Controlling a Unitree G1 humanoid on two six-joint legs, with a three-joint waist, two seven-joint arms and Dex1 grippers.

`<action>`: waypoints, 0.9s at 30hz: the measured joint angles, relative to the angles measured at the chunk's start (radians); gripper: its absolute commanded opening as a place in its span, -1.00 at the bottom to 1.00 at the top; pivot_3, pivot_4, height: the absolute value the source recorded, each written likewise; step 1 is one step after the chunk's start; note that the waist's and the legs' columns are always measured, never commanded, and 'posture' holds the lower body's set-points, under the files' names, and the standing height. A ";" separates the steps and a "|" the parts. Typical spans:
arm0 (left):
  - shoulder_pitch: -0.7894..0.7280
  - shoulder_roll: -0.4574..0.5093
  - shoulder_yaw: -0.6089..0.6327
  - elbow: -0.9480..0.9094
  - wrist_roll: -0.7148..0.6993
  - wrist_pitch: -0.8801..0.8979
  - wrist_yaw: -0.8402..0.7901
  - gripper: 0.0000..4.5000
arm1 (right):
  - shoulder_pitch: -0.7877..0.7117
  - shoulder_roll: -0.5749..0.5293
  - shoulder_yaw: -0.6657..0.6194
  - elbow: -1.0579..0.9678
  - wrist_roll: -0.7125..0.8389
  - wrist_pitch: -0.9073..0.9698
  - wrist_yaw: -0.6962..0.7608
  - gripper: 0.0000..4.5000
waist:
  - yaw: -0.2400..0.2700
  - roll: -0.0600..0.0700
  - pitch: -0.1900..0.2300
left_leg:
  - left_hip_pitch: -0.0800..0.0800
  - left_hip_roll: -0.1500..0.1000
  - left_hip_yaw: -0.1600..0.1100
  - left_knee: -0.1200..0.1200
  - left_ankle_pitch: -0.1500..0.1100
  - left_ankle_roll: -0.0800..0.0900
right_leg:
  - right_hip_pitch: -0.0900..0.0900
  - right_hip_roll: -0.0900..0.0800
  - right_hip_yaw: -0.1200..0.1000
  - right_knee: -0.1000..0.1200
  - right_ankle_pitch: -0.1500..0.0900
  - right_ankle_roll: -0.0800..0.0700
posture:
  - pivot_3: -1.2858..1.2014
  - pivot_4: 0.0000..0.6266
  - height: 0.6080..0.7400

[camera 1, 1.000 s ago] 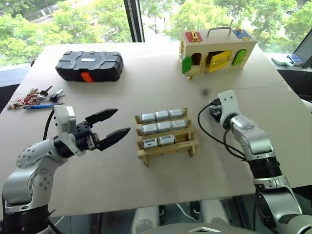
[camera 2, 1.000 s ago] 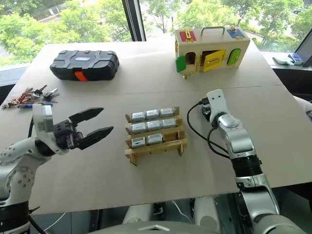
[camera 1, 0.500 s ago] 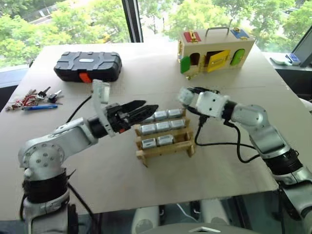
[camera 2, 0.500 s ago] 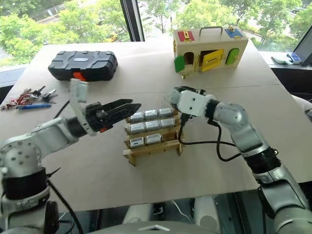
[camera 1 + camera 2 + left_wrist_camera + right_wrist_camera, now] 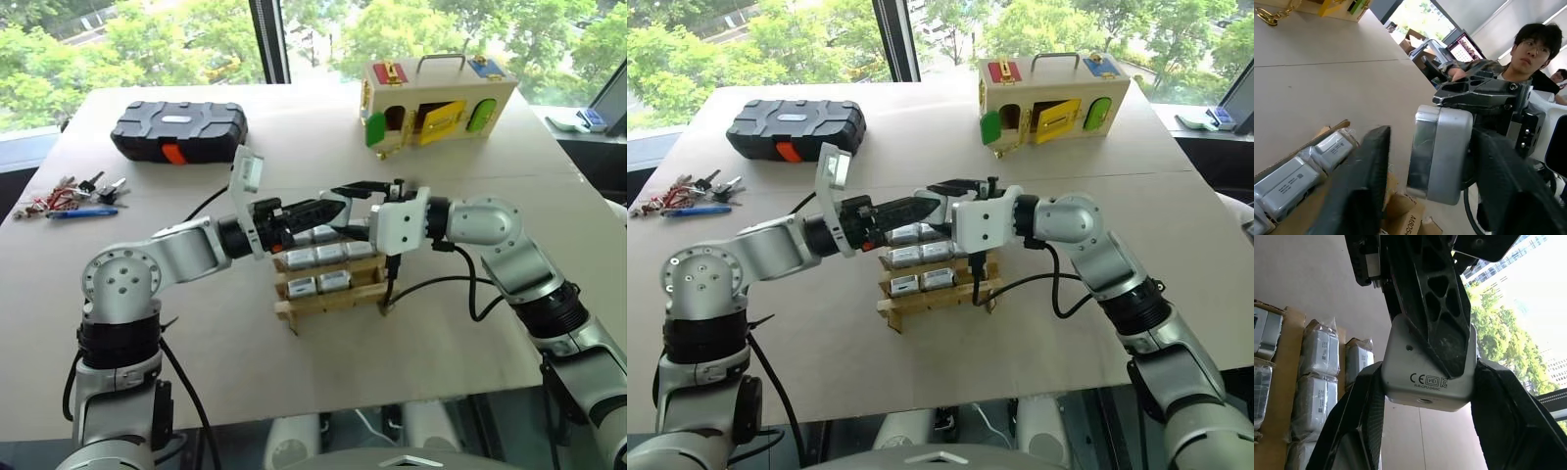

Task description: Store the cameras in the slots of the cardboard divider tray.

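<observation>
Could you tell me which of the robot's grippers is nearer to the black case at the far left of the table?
Left. The left gripper reaches over the tray from the black case side; the right gripper comes from the opposite side.

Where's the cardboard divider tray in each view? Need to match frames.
Left eye: cardboard divider tray mid-table, nearer than the black case.
Right eye: same spot, mid-table.
Left wrist: tan corner beyond the held camera.
Right wrist: tan slats left of the held camera.
Shared landmark: the wrapped cameras in its slots.
</observation>
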 measured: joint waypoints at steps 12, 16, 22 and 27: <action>-0.014 0.041 -0.031 -0.049 0.111 -0.033 -0.101 -0.67 | 0.167 -0.060 -0.134 -0.104 0.163 0.183 0.033 1.00 | 0.009 -0.001 0.000 | -0.001 -0.001 0.000 0.000 -0.002 -0.003 | 0.000 -0.001 -0.001 -0.001 -0.002 -0.003 | 0.03 -0.52 1.00; -0.032 0.048 -0.076 -0.107 0.238 -0.098 -0.186 -0.67 | 0.266 -0.126 -0.301 -0.193 0.354 0.343 0.042 1.00 | 0.010 -0.001 0.000 | 0.000 -0.001 0.000 0.000 -0.002 -0.003 | 0.000 -0.002 -0.001 -0.001 -0.002 -0.003 | 0.03 -0.52 1.00; -0.023 -0.003 -0.106 -0.139 0.388 -0.204 -0.213 -0.67 | 0.372 -0.202 -0.479 -0.268 0.455 0.449 0.012 1.00 | 0.010 -0.001 0.000 | 0.000 0.000 0.000 -0.001 -0.005 0.001 | 0.000 -0.002 -0.001 -0.001 -0.002 -0.003 | 0.03 -0.52 1.00; -0.012 -0.050 -0.112 -0.149 0.465 -0.254 -0.192 -0.67 | 0.424 -0.216 -0.556 -0.321 0.495 0.503 -0.038 1.00 | 0.015 -0.001 0.001 | 0.000 -0.001 0.000 -0.001 -0.004 0.003 | 0.000 -0.001 0.000 -0.002 -0.002 -0.003 | 0.03 -0.52 1.00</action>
